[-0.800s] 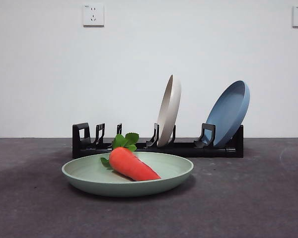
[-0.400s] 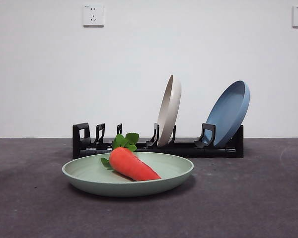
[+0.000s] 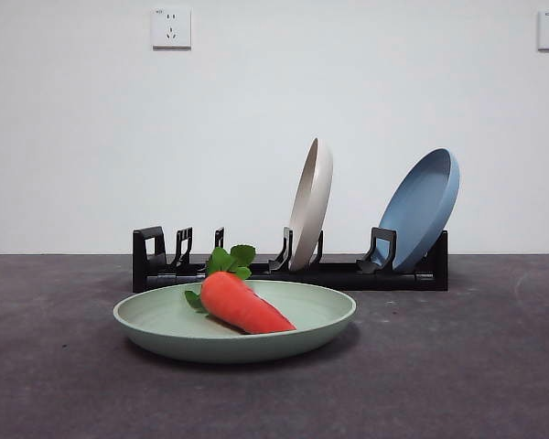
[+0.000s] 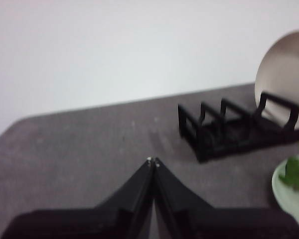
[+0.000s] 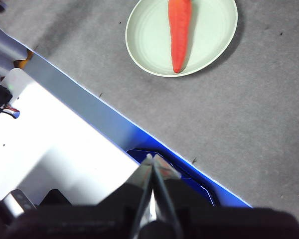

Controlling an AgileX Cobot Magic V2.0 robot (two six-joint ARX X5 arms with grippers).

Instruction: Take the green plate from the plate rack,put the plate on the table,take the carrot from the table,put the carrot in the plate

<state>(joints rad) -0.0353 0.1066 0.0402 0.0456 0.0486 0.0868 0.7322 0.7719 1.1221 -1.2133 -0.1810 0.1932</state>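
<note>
The green plate [image 3: 297, 322] lies flat on the dark grey table [image 3: 457, 366], in front of the black plate rack [image 3: 247, 270]. The carrot [image 3: 242, 303] lies in the plate, leafy top toward the rack. The right wrist view shows the plate [image 5: 209, 35] with the carrot [image 5: 179, 30] from high above. My right gripper [image 5: 152, 158] is shut and empty, far from the plate, over the table's edge. My left gripper [image 4: 153, 161] is shut and empty, drawn back well short of the rack's empty end [image 4: 214, 129]. Neither arm shows in the front view.
A cream plate [image 3: 311, 203] stands upright in the rack's middle and a blue plate [image 3: 423, 208] leans at its right end. A white and blue structure [image 5: 65, 144] borders the table's edge below my right gripper.
</note>
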